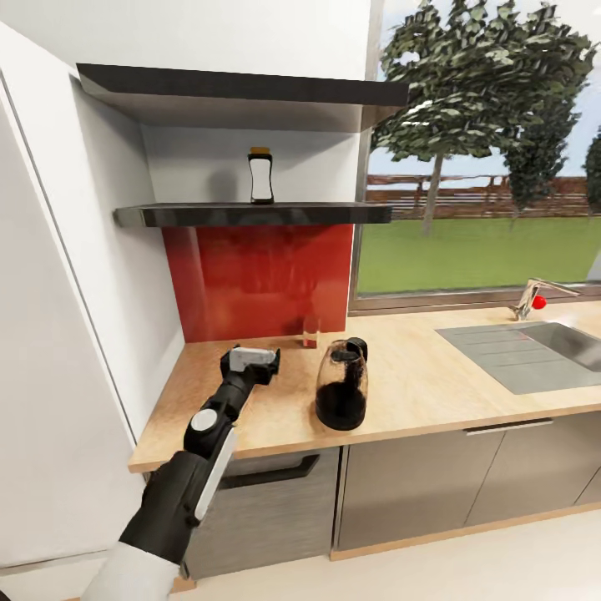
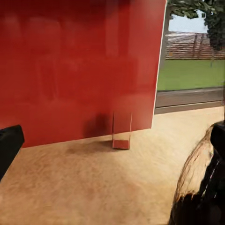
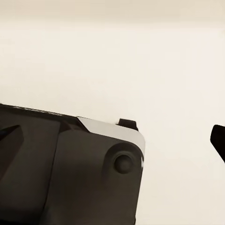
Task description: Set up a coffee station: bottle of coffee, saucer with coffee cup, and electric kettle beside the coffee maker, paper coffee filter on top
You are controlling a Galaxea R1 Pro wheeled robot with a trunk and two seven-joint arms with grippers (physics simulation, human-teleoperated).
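From the head view, the left gripper [image 1: 253,361] hovers over the wooden countertop [image 1: 434,384], just left of the glassy, dark-bottomed coffee maker [image 1: 341,385] — whether it is open, I cannot tell. The bottle of coffee [image 1: 260,176] stands far above on the dark shelf [image 1: 209,215].

Left wrist view: glossy red backsplash [image 2: 70,61], small clear glass [image 2: 122,131].

Right wrist view: the right gripper's state — cannot tell.

matt wood countertop [image 1: 417,376], glossy red backsplash [image 1: 259,280], brushed-metal sink [image 1: 534,351]
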